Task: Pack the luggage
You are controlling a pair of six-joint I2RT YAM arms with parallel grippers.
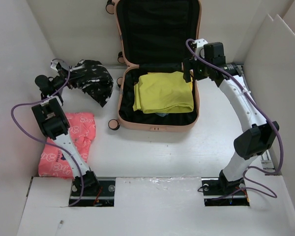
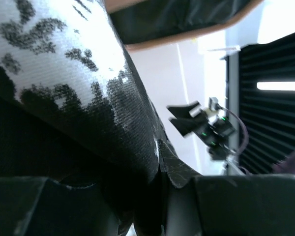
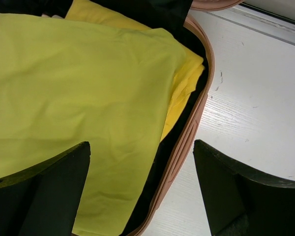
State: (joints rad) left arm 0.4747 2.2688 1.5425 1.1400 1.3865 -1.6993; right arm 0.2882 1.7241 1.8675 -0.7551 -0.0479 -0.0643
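The left tool (image 1: 64,74) is seen narrowed on a black-and-white patterned cloth (image 1: 96,83). In the left wrist view the fabric is pinched between the dark fingers (image 2: 88,206) and fills most of the frame. In the top view, the cloth is draped from the tool toward 3 o'clock and hangs beside the left wall of the luggage (image 1: 157,127) without touching it. A pink printed garment (image 1: 71,140) is laid flat on the table (image 1: 152,157) at 6 o'clock of this tool, partly covered by the left arm.

The right tool (image 3: 142,196) is held wide, with nothing between its fingers. It is poised over the right rim of the luggage, with the rim running between the two fingers in the wrist view. A lime-green folded garment (image 3: 78,98) is seen below and to 9 o'clock of it, laid on a yellower piece (image 3: 189,81) whose edge shows at the right.

The luggage is placed open at the middle back of the table. Its black-lined lid is laid out toward 12 o'clock. The near half is filled by the yellow clothing, and one small black wheel (image 1: 113,125) is seen at its lower left corner.
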